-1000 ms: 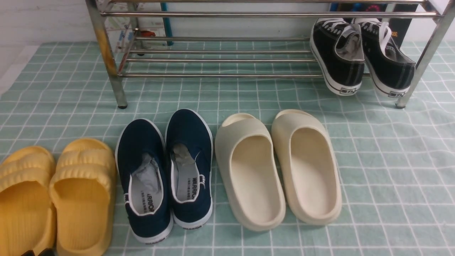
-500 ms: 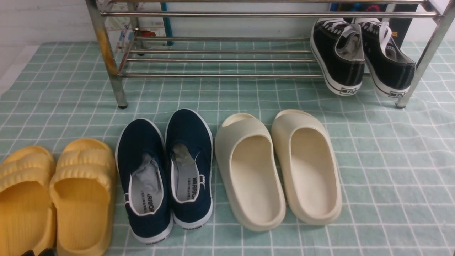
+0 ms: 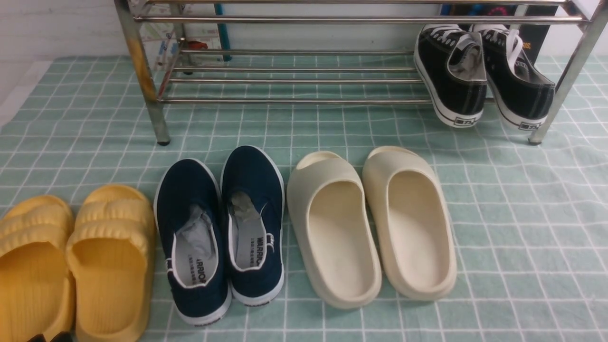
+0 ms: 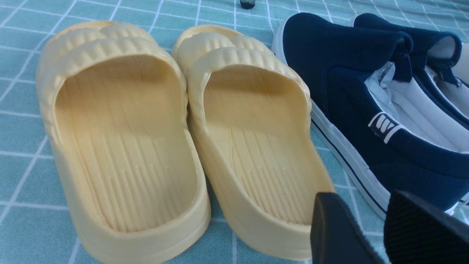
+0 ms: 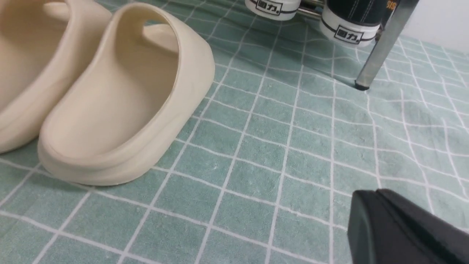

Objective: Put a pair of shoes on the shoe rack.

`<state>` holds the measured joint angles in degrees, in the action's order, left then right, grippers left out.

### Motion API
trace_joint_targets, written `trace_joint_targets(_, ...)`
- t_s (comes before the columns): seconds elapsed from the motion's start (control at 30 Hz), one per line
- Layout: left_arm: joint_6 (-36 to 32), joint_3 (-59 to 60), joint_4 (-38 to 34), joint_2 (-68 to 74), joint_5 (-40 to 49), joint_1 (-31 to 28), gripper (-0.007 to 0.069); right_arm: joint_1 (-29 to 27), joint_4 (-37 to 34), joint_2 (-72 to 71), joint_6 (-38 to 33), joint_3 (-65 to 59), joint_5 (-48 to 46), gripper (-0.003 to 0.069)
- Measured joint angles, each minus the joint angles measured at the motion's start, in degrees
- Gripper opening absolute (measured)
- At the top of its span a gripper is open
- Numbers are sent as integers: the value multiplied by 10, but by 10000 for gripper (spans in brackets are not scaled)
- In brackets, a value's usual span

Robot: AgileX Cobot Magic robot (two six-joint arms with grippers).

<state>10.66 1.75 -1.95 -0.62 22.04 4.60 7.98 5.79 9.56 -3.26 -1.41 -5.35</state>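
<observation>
Over the last second the scene has kept its arrangement: every shoe lies just where it did in the earlier front views, and so does the shoe rack [image 3: 304, 20].

The left pincer [image 4: 361, 196] is open by a narrow gap, with nothing between its fingers. Its dark tips show at the near edge of the front view, in the same spot as a second ago, close to the heel end of the yellow slippers [image 3: 111, 280]. To the right of that pincer are the navy slip-ons [image 3: 190, 256], side by side with their toes pointing at the rack.

The right pincer [image 5: 377, 191] is shut and grips nothing, above the green checked cloth [image 5: 263, 154]. The cream slides [image 3: 342, 237] sit to its left, resting on the cloth.

Well forward of the right pincer, the black sneakers [image 3: 430, 61] are both on the rack's lower tier, next to each other at its right end. Their toes point away from the robot, and their white-edged heels stick out past the front bar, one near the rack's right front leg [image 3: 570, 80]. They match their earlier pose, and both stand clear of the two pincers.
</observation>
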Motion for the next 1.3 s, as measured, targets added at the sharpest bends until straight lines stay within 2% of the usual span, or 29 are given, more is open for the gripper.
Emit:
trace_joint_targets(0.17, 0, 0, 0, 0, 0, -1, 228, -35, -15, -72, 0, 0, -19, 15)
trace_joint_targets(0.23, 0, 0, 0, 0, 0, -1, 234, -80, -19, -98, 0, 0, -20, 18)
trace_joint_targets(0.33, 0, 0, 0, 0, 1, -1, 237, -99, -21, -101, 0, 0, -20, 20)
trace_joint_targets(0.77, 0, 0, 0, 0, 0, -1, 238, -102, -21, -101, 0, 0, -20, 37)
trace_joint_targets(1.0, 0, 0, 0, 0, 0, -1, 238, -102, -21, -101, 0, 0, -99, 38)
trace_joint_targets(1.3, 0, 0, 0, 0, 0, -1, 238, -102, -21, -101, 72, 2, -151, -4)
